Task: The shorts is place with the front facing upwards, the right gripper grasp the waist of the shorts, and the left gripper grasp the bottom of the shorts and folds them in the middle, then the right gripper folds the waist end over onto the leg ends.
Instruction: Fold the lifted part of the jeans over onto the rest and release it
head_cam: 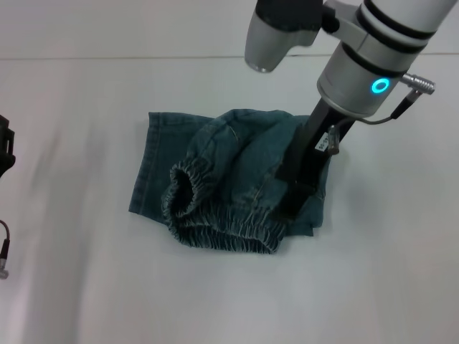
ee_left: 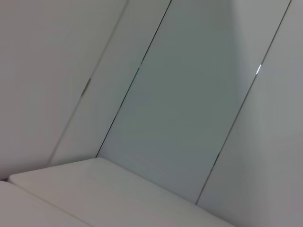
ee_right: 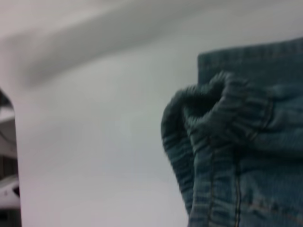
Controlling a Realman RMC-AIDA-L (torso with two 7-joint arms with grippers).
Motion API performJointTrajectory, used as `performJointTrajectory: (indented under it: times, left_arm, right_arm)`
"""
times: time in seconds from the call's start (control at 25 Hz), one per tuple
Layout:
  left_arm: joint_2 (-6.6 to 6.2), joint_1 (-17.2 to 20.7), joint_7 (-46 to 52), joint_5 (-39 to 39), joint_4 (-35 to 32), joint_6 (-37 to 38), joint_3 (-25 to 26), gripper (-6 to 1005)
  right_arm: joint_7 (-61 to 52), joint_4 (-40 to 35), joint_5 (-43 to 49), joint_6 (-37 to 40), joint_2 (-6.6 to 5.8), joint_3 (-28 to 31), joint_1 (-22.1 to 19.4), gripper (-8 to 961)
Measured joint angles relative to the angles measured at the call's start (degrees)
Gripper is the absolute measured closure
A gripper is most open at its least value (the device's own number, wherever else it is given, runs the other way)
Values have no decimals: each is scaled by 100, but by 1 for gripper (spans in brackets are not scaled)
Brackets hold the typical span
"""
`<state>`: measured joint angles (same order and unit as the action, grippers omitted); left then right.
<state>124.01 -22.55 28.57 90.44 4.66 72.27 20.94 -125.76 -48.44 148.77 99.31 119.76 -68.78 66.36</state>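
Right gripper (head_cam: 290,208) is over the shorts (head_cam: 229,179), black fingers angled toward the denim at the robot's-right end of the bundle. Fingertips blur into the dark cloth, so I can't tell whether they're pinching fabric, just pressing on it or not touching it at all. White label shows on the gripper body, above the fingers.

The shorts sit mid-table (head_cam: 107,287), bunched and partly folded. The waist (head_cam: 215,233) runs from just beside the gripper tips toward the robot's left, along the near edge, and curls up into an open loop at its far end. One flat hemmed edge, the bottom of the shorts (head_cam: 143,175), lies on the side of the bundle farthest from the gripper. The other leg hem is hidden under the folds.

Right wrist view shows only the ruffled band loop and a strip of hem behind it; own fingers not in shot.

Left gripper (head_cam: 6,154): only a black sliver at the head view's edge, well away from the cloth, cut off by the frame, so jaw state can't be told. Left wrist view shows just blank wall panels.
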Motion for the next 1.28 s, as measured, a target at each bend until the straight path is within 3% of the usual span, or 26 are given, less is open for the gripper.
performJointTrajectory:
  times: [0.36, 0.6, 0.72, 0.88, 1.04, 1.2, 1.28]
  left_arm:
    - [0, -21, 0, 0, 17, -101, -2, 491]
    - [0, -21, 0, -2, 10, -112, -1, 491]
    - [0, -10, 0, -1, 4, -133, -2, 491]
    - [0, -18, 0, -1, 1, -177, -2, 490]
    - [0, -38, 0, 0, 0, -189, -2, 490]
    - [-8, -104, 0, 0, -42, -282, -3, 490]
    - [-9, -132, 0, 3, -63, -332, -30, 490]
  right_arm:
    - [-144, -64, -240, -301, 83, -1007, -136, 138]
    - [0, -1212, -726, -745, 60, -1408, -864, 139]
    - [121, -1972, -1408, -958, -5, -1044, -1457, 142]
    - [-171, -2256, -2117, -907, -22, 47, -1901, 144]
    - [-949, -2176, -2182, -559, -112, 886, -2004, 145]
    - [-1353, -2195, -1700, -4, -330, 834, -1849, 145]
    - [-1361, -2200, -1205, 322, -339, 666, -1647, 145]
